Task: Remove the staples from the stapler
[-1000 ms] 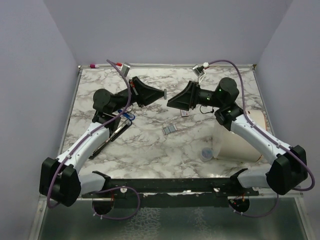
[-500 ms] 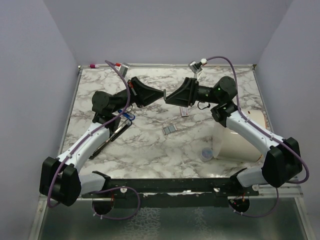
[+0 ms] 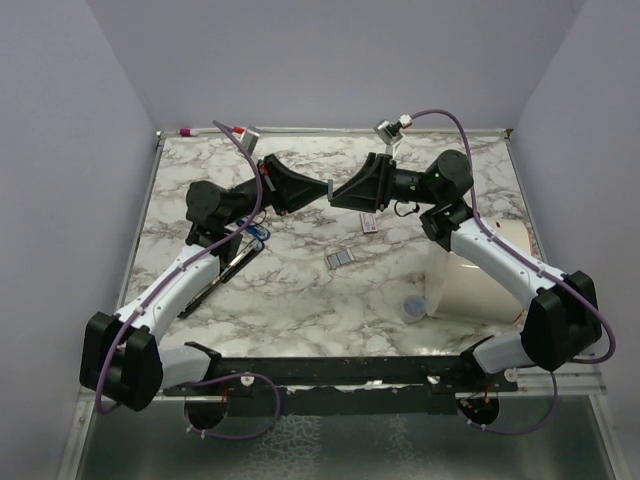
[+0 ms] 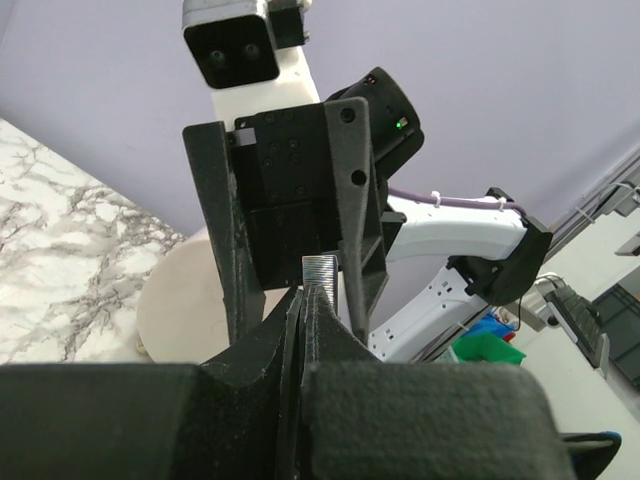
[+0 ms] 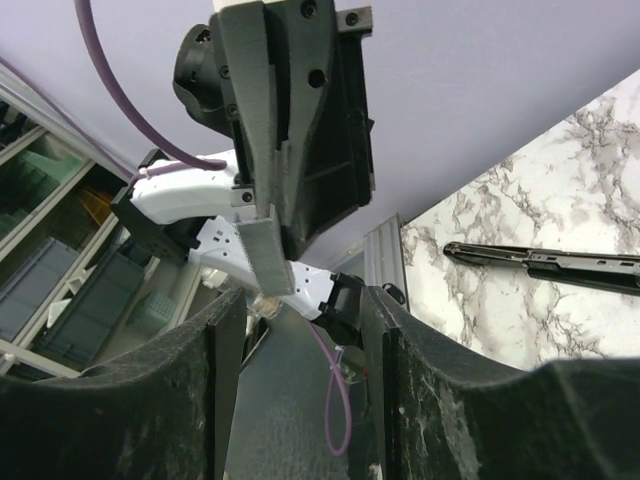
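White-grey marble surface [image 3: 300, 290] below raised arms. Left hand [image 4: 303, 300] clamped on small silvery metal staple strip, offering tip mid-air, likely for pulling. Right hand [image 5: 300, 295] part-spread, fingers flanking tip, gripping nothing. Tiny silvery metal staples [image 3: 340, 258] on surface.

Brought the right pincer [image 3: 338, 198] slightly in toward the staple strip: just short of it a second ago, tips now right at its free end. Narrowed the jaws on the way, nearly all of that in the first half of the second. In the right wrist view, fingers [image 5: 225, 340] now on either side of the staple strip's end, with open space showing on one side. Swung the right arm's elbow [image 3: 448, 175] and big lower joint [image 3: 560, 325] nearer the staple strip as well. Carried the right wrist camera [image 3: 388, 128] along, slightly closer to the staple strip than before.
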You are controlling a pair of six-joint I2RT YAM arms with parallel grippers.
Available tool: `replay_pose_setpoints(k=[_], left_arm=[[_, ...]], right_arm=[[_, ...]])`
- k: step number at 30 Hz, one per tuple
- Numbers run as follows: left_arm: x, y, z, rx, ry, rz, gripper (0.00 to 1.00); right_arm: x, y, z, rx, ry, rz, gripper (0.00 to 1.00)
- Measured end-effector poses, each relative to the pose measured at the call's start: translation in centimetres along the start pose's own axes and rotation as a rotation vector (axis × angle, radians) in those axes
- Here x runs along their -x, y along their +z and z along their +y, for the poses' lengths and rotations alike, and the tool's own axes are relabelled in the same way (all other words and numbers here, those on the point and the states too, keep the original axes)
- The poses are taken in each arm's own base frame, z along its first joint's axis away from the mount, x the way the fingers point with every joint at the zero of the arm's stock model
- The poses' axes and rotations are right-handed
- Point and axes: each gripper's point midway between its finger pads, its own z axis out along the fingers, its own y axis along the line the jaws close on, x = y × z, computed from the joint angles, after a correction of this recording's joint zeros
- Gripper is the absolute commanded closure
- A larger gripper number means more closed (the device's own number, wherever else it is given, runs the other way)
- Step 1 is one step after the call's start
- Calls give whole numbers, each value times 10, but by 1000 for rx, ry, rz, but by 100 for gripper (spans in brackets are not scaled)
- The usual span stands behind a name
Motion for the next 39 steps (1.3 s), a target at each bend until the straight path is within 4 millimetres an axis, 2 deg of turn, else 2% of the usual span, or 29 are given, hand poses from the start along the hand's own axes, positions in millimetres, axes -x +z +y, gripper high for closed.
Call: replay_pose_setpoints(k=[7,22,27,39], left_arm=[[-5,-1,7,23,-15,13,100],[-7,-1,11,32,-9,19,100],[-8,-2,12,37,-12,22,100],[-9,-2,14,42,-16,25,100]], right_arm=[[2,0,3,8,-7,-3,50],[6,1,8,22,-16,-11,59],[6,2,6,21,-13,-10,64],[4,3,-1,15,0,-6,69]])
